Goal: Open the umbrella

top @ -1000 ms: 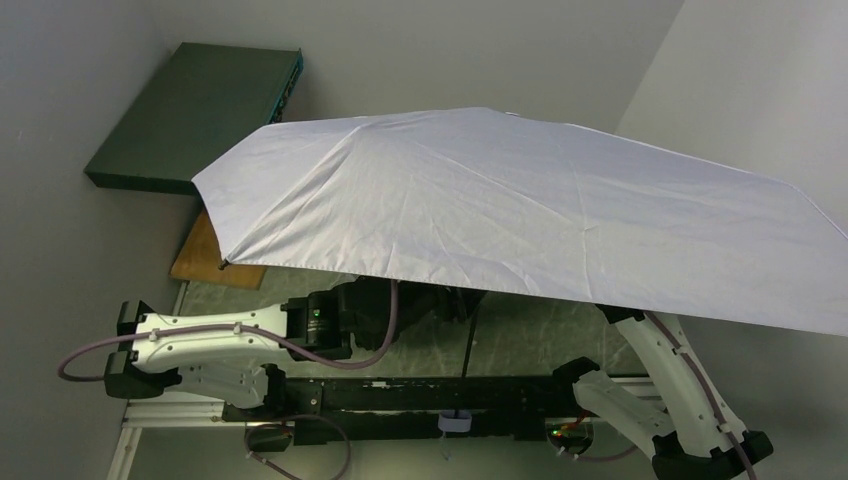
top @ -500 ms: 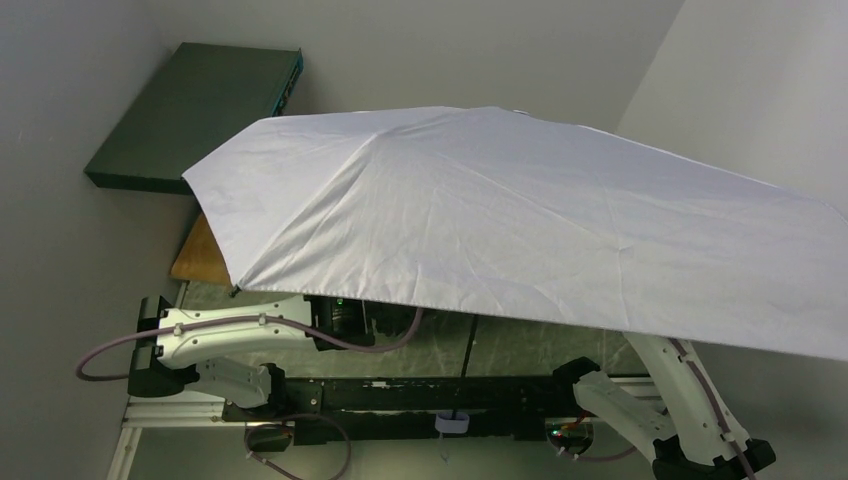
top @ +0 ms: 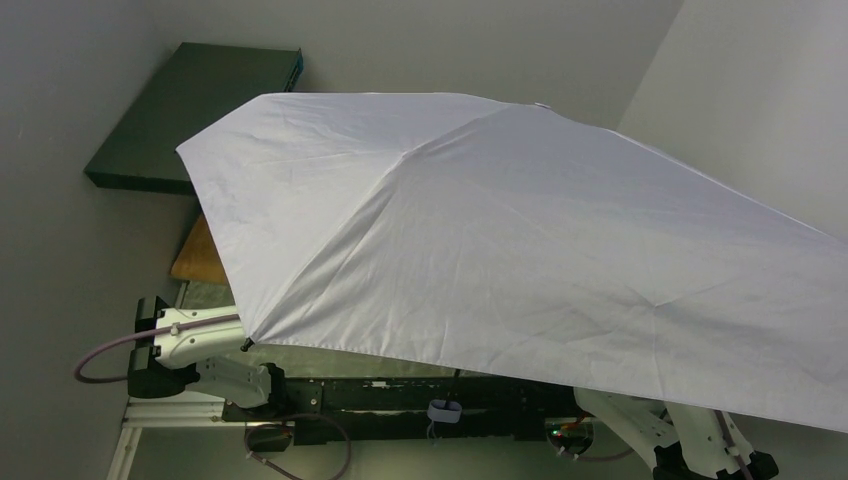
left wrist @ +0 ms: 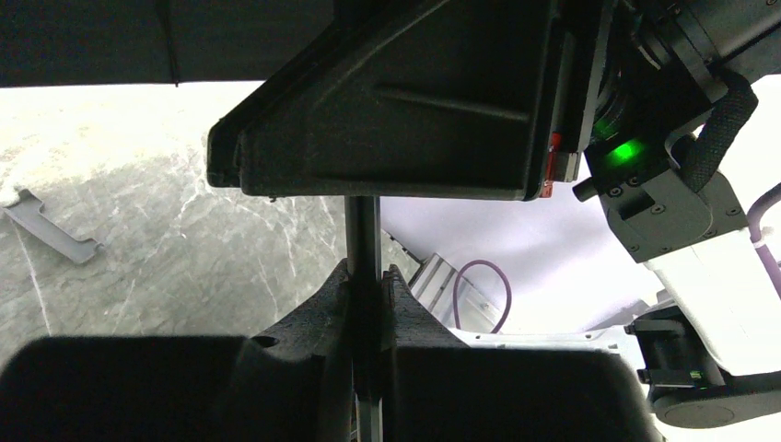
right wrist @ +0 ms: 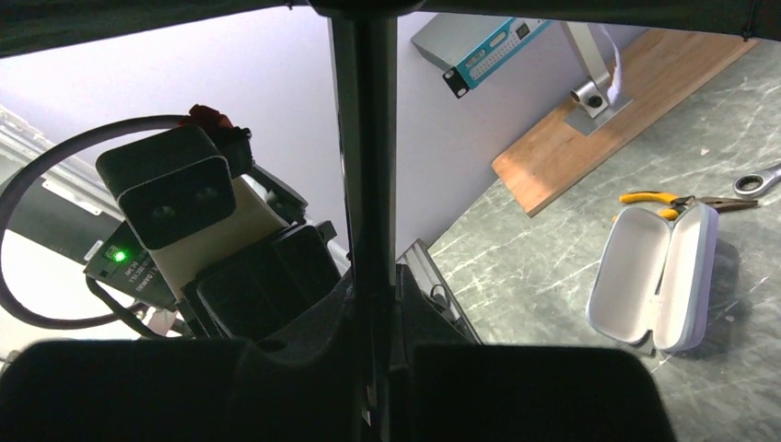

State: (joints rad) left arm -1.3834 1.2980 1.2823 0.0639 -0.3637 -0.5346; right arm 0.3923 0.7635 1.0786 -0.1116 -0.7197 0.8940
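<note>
The umbrella's pale lilac-white canopy (top: pixel 520 240) is spread wide open and fills most of the top view, hiding both grippers and most of the table there. In the left wrist view my left gripper (left wrist: pixel 366 276) is shut on the umbrella's thin black shaft (left wrist: pixel 362 230), which runs up between the fingers. In the right wrist view my right gripper (right wrist: pixel 373 276) is shut on the same black shaft (right wrist: pixel 366 138). The small handle (top: pixel 441 411) hangs near the arm bases.
An open lilac hard-shell case (right wrist: pixel 656 276) lies on the marble table (right wrist: pixel 553 258), with yellow-handled pliers (right wrist: pixel 658 198) and a wrench (right wrist: pixel 760 180) behind it. A wooden board (right wrist: pixel 608 110) and a dark flat box (top: pixel 190 115) sit at the back left.
The canopy has tilted and swung toward the camera and down, now covering the left arm's wrist and most of the right arm. The left arm has barely moved.
</note>
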